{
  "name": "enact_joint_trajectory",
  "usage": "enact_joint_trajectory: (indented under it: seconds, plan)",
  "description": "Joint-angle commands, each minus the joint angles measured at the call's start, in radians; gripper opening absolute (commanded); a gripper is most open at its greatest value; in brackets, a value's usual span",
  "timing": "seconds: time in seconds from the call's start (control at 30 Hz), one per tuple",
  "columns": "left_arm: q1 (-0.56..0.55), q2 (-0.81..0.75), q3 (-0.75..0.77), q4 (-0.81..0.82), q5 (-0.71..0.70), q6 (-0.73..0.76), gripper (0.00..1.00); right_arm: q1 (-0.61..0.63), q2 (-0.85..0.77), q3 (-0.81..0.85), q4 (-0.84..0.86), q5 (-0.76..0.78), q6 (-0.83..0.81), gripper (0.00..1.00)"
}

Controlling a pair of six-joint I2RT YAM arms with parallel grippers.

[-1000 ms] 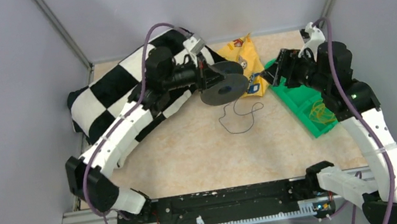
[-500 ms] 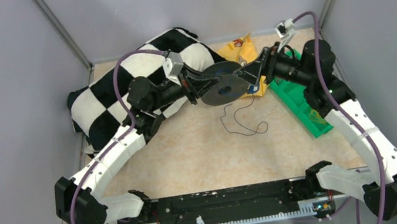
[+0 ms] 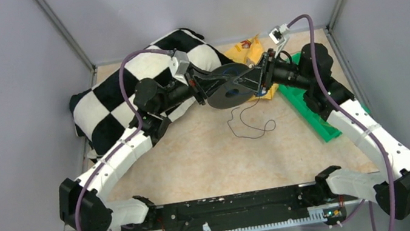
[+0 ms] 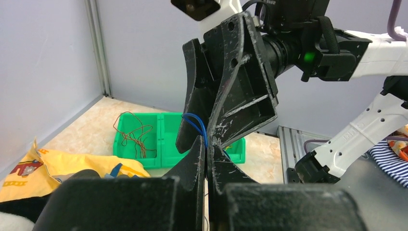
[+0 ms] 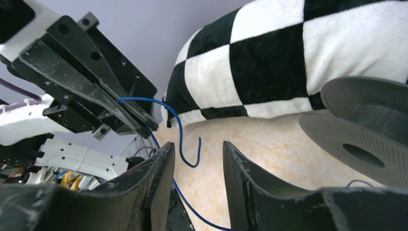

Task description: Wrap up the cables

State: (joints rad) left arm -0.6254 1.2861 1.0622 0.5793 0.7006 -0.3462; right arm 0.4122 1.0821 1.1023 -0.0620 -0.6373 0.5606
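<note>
A thin blue cable (image 4: 195,122) is pinched between the fingertips of my left gripper (image 4: 207,144), which is shut on it above the table. In the top view the left gripper (image 3: 244,76) hangs over the dark grey spool (image 3: 229,91). The cable (image 3: 251,124) trails down into a loose loop on the table. My right gripper (image 5: 196,150) faces the left one tip to tip, and its jaws stand apart with the cable's curled free end (image 5: 185,144) between them, touching neither. The right gripper (image 3: 253,77) is just right of the left one.
A black-and-white checkered cushion (image 3: 119,88) lies at the back left. A yellow bag (image 3: 251,53) sits behind the spool. A green bin (image 3: 312,108) at the right holds more wire (image 4: 134,137). Walls close in on three sides.
The right arm swung left from the green bin to meet the left gripper, and its jaws have narrowed. The left arm rose and shifted left slightly, still holding the cable.
</note>
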Motion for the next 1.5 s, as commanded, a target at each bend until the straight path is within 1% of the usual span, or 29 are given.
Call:
enact_joint_trajectory:
  seconds: [0.0, 0.1, 0.17, 0.23, 0.27, 0.3, 0.33, 0.37, 0.4, 0.43, 0.47, 0.57, 0.6, 0.67, 0.7, 0.77, 0.83, 0.97, 1.07, 1.27, 1.37, 1.47]
  plan:
    - [-0.003, 0.001, 0.035, 0.049, -0.023, 0.003, 0.0, 0.013, -0.007, -0.027, 0.127, 0.026, 0.048, 0.38]
    - [-0.003, 0.004, 0.032, 0.039, -0.038, 0.004, 0.0, 0.014, 0.013, -0.033, 0.14, 0.017, 0.052, 0.31]
    - [-0.003, 0.005, 0.035, 0.033, -0.041, 0.001, 0.0, 0.014, 0.018, -0.036, 0.143, 0.024, 0.053, 0.22]
    - [-0.002, 0.02, 0.055, -0.01, -0.045, -0.002, 0.0, 0.014, 0.009, -0.037, 0.135, 0.055, 0.047, 0.0]
    - [-0.002, 0.031, 0.078, -0.055, -0.055, -0.005, 0.09, 0.014, -0.003, -0.034, 0.11, 0.099, 0.035, 0.0]
    - [-0.003, 0.047, 0.11, -0.119, -0.076, -0.006, 0.27, 0.014, -0.014, -0.024, 0.035, 0.175, 0.018, 0.0]
    - [-0.002, 0.066, 0.139, -0.182, -0.11, -0.009, 0.5, 0.012, -0.026, -0.007, -0.06, 0.287, 0.011, 0.0]
    - [-0.001, 0.084, 0.178, -0.242, -0.159, -0.014, 0.68, 0.011, -0.036, 0.01, -0.145, 0.412, -0.003, 0.0]
    - [0.002, 0.105, 0.202, -0.307, -0.231, -0.022, 0.85, 0.001, -0.045, 0.021, -0.226, 0.508, -0.013, 0.0]
    - [0.01, 0.126, 0.223, -0.36, -0.306, -0.021, 0.96, -0.02, -0.059, 0.024, -0.283, 0.576, -0.025, 0.0]
    - [0.03, 0.154, 0.245, -0.409, -0.328, -0.019, 0.98, -0.049, -0.074, 0.023, -0.321, 0.601, -0.038, 0.0]
    - [0.116, 0.267, 0.355, -0.559, -0.29, -0.032, 0.99, -0.131, -0.124, 0.035, -0.42, 0.62, -0.111, 0.0]
    - [0.14, 0.309, 0.397, -0.619, -0.278, -0.031, 0.99, -0.138, -0.14, 0.047, -0.458, 0.654, -0.146, 0.0]
    - [0.177, 0.401, 0.478, -0.688, -0.267, -0.001, 0.99, -0.138, -0.155, 0.076, -0.523, 0.698, -0.212, 0.0]
    - [0.183, 0.438, 0.522, -0.74, -0.284, 0.036, 0.99, -0.138, -0.16, 0.09, -0.548, 0.711, -0.241, 0.0]
    - [0.184, 0.522, 0.624, -0.834, -0.318, 0.161, 0.99, -0.138, -0.164, 0.119, -0.593, 0.705, -0.296, 0.0]
    - [0.184, 0.587, 0.711, -0.895, -0.307, 0.288, 0.99, -0.138, -0.163, 0.147, -0.638, 0.704, -0.327, 0.0]
    - [0.174, 0.633, 0.742, -0.884, -0.266, 0.465, 0.99, -0.138, -0.162, 0.175, -0.657, 0.667, -0.342, 0.0]
    - [0.159, 0.649, 0.739, -0.849, -0.254, 0.546, 0.98, -0.138, -0.157, 0.18, -0.656, 0.644, -0.332, 0.0]
    - [0.135, 0.697, 0.777, -0.871, -0.197, 0.61, 0.84, -0.138, -0.149, 0.188, -0.666, 0.64, -0.312, 0.0]
    - [0.119, 0.724, 0.784, -0.878, -0.206, 0.63, 0.8, -0.138, -0.148, 0.178, -0.653, 0.612, -0.297, 0.0]
    - [0.118, 0.757, 0.787, -0.852, -0.223, 0.611, 0.75, -0.138, -0.146, 0.175, -0.641, 0.59, -0.282, 0.0]
